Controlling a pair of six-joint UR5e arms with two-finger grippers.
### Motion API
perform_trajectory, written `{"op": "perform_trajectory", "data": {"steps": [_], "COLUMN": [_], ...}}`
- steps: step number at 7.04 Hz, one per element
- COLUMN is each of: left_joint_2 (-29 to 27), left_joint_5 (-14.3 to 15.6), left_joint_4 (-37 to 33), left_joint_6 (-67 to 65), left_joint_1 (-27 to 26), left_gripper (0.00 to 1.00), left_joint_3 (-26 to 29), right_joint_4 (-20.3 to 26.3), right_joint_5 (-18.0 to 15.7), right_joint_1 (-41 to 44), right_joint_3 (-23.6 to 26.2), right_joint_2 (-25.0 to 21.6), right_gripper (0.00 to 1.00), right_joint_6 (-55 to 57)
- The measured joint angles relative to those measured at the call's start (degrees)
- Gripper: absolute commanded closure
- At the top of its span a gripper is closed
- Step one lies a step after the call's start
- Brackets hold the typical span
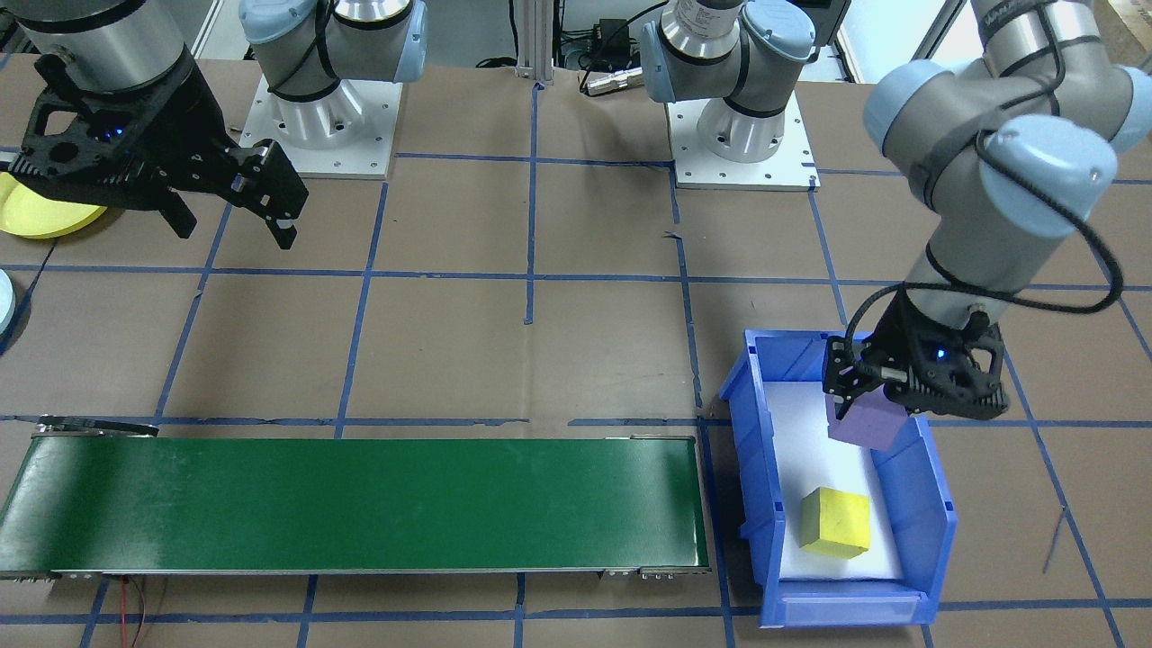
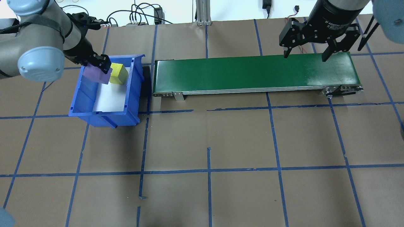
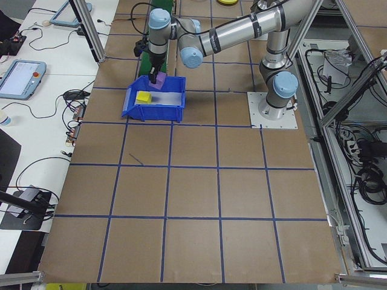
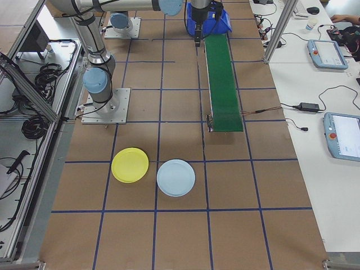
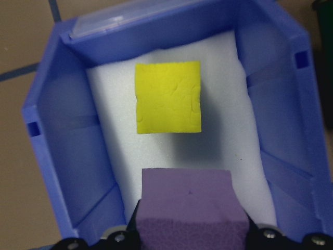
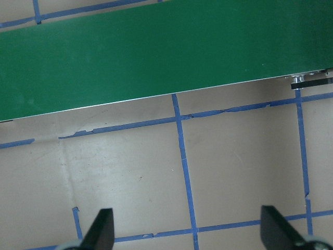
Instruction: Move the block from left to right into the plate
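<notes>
Purple block (image 5: 188,208) clamped in left gripper (image 5: 190,237) over bin (image 1: 936,504); lift clear of wall, set on belt (image 2: 252,72); right gripper (image 2: 305,56) jaws wide

Between the left gripper's (image 1: 868,405) fingers (image 5: 250,229) sits one foam cube (image 5: 190,208), above the bin (image 1: 936,504); beyond the fingertips a second cube (image 5: 168,97) lies on the bin floor. The conveyor belt (image 2: 252,72) runs just beside the bin, with bare table below the right gripper's (image 2: 305,56) spread fingers. The plate (image 4: 130,165) and a second plate (image 4: 176,177) lie side by side, well apart from both grippers
</notes>
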Motion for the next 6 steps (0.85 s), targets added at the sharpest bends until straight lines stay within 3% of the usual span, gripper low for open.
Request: {"op": "perform_trajectory", "data": {"steps": [2,3,4,6], "left_joint_2": [1.6,1.0,-0.8,-8.0], "left_joint_5": [-7.9,-9.5,-10.0,-9.6], "left_joint_4": [0.4,0.5,2.0,11.4], "left_joint_6": [-6.1,-9.4,-13.0,-22.3], "left_joint_1": [-1.6,-3.6,-6.7,-14.2], "left_gripper": [0.65,0.65,0.65,0.65], "left_joint_3": [0.7,0.8,0.8,0.5], "right_joint_4": [0.0,0.0,0.0,0.0], "right_joint_5": [-0.3,-0.4,-0.6,-0.6], "right_joint_1": [0.0,-0.1,-0.1,-0.1], "right_joint_3": [0.0,0.0,0.0,0.0], "right_joint_2": [0.0,-0.1,-0.1,-0.1], "right_gripper": [0.00,0.00,0.00,0.00], "right_joint_6": [0.0,0.0,-0.1,-0.1]}}
